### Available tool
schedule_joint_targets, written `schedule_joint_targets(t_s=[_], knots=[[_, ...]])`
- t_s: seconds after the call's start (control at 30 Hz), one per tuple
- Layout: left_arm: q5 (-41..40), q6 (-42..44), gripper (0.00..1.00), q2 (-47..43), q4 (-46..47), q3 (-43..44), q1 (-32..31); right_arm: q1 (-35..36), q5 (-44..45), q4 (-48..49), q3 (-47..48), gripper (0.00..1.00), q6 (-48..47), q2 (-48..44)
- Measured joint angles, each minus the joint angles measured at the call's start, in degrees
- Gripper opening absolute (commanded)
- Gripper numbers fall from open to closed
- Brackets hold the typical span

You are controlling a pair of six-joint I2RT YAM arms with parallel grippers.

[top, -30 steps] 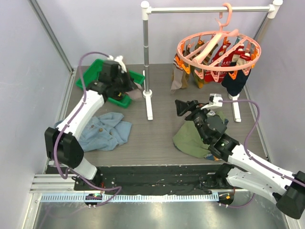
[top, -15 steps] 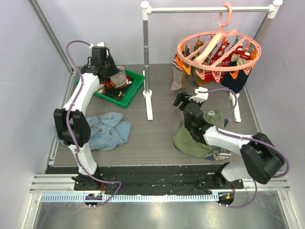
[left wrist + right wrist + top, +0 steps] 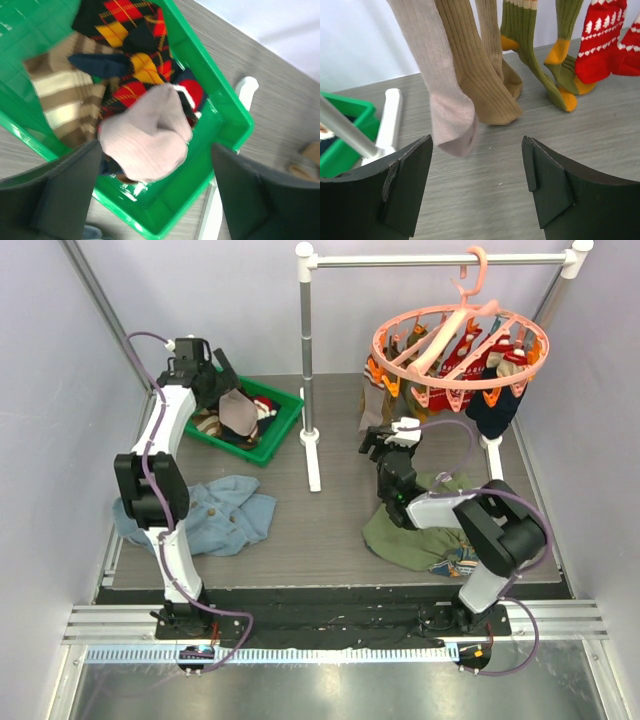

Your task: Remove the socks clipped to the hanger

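- Socks [image 3: 495,412] mostly clipped on hanger [image 3: 440,338], hung from rail [image 3: 440,258]; few lie in green bin [image 3: 285,412]
- L arm stretched far fwd; left gripper [image 3: 155,147] points down over bin; jaws wide, pale sock [image 3: 145,135] between, ungripped
- R arm folded low; right gripper [image 3: 476,145] faces hanging beige sock [image 3: 452,120]; jaws wide, holding nothing

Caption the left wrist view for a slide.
Open left gripper over the green bin, pale pink sock above other socks.
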Motion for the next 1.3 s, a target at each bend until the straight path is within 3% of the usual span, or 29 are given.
schedule_joint_targets(t_s=[0.2,0.3,0.33,0.43,0.57,0.73,0.93,1.3], knots=[[2.8,0.0,1.0,-4.2,-1.8,-2.6,-0.8,-1.8,-2.6,7.6,3.2,0.81,-5.2,8.2],[3.7,0.1,1.0,-10.1,-2.2,-6.7,-1.4,-2.6,-3.6,8.9,6.9,0.74,-6.1,11.2],[3.8,0.1,1.0,-11.9,-2.4,-8.0,-1.6,-2.8,-3.8,9.2,7.8,0.6,-6.3,11.8],[3.7,0.1,1.0,-19.3,-1.3,-13.3,-2.7,-3.4,-6.0,9.9,10.5,0.33,-6.9,13.5],[3.7,0.6,1.0,-25.9,-0.2,-16.5,-4.9,-3.8,-8.6,10.2,11.4,0.03,-7.6,13.8],[5.6,1.6,1.0,-29.3,2.1,-19.1,-7.4,-3.9,-11.7,7.6,10.7,0.01,-7.1,12.3],[6.1,2.7,1.0,-32.0,4.9,-22.7,-11.3,-3.9,-22.0,3.3,7.4,0.01,-5.5,5.0],[11.8,5.4,1.0,-31.1,8.5,-16.7,-15.3,-2.9,-36.2,-1.8,0.8,0.01,-1.1,-9.0]])
